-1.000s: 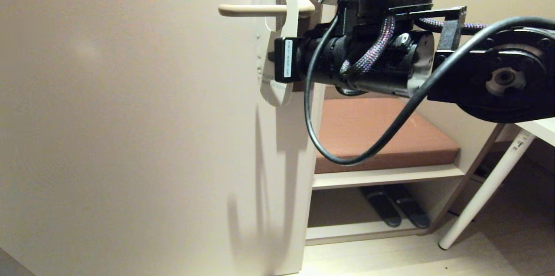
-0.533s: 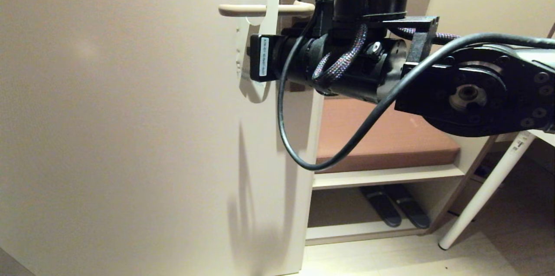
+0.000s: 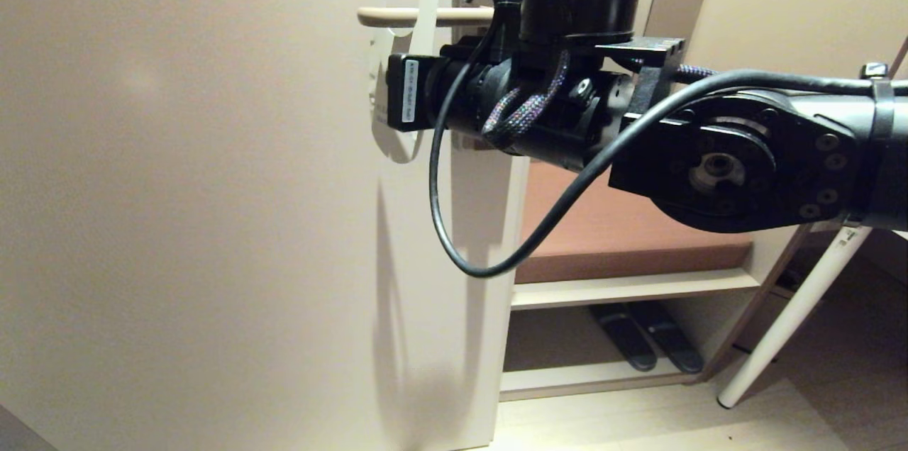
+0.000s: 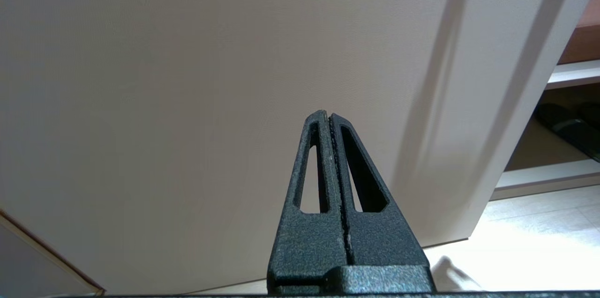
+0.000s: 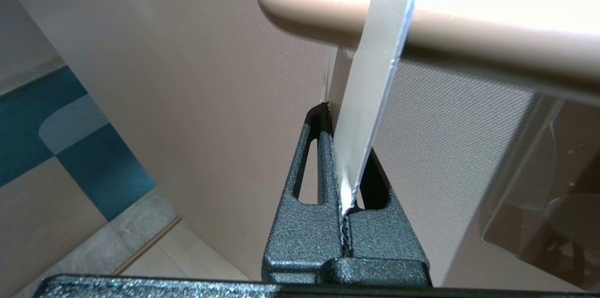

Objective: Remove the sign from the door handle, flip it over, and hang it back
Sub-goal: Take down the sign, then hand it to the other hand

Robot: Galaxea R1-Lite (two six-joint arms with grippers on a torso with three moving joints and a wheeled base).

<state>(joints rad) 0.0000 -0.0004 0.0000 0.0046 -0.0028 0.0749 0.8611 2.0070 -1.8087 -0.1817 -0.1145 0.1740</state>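
a: pale beige door (image 3: pixel 213 188) fills most of what the head sees, with open cream shelving (image 3: pixel 624 288) past its right edge. where's the sign?

b: the flat white oblong card sign with rounded ends (image 3: pixel 401 47) hangs by its round hole on the slim cream-beige lever door handle (image 3: pixel 418 15), near the lever's free tip, close to the door's right edge. the right gripper (image 5: pixel 344 171) is clenched on the card's lower half, edge-on between the fingers.

a: how will it handle?

b: i'd judge it light, thin and fairly stiff, though it looks as if it could bow sideways if twisted hard. the faces look smooth, so a loose pinch might slip.

a: best hold?

b: probably where it is now, on the solid lower body, well below the hole. that leaves the loop free to slide off the lever's tip. gripping the narrow ring round the hole would risk bending it.

a: the other arm?

b: the left gripper (image 4: pixel 330 162) is parked low before the door, fingers pressed together on nothing.
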